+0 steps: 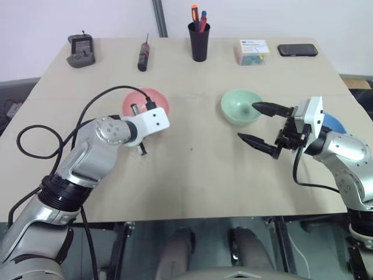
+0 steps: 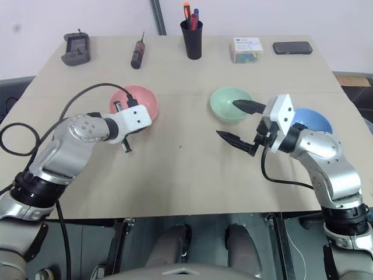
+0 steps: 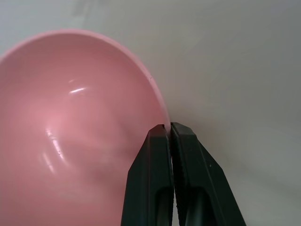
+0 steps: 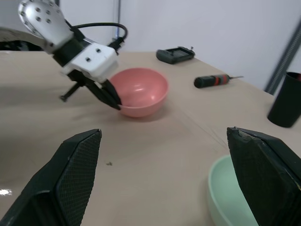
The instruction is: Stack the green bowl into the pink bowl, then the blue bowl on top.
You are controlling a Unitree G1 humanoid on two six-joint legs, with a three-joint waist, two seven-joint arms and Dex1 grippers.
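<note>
3 bowls: pink [image 1: 145, 100], green [image 1: 240, 107], blue [image 2: 312, 121]. 1 cup [image 1: 199, 41] with 3 pens [image 1: 198, 16], 1 screwdriver [image 1: 143, 54], 1 phone [image 1: 297, 50], 1 box [image 1: 253, 51], 1 controller [image 1: 80, 51].

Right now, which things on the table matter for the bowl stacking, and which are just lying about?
For the job:
- green bowl
- pink bowl, rim pinched by the left gripper
- blue bowl, partly behind the right arm

Lying about, along the far edge:
- black remote-like device
- screwdriver
- black pen cup
- small box
- phone
</note>
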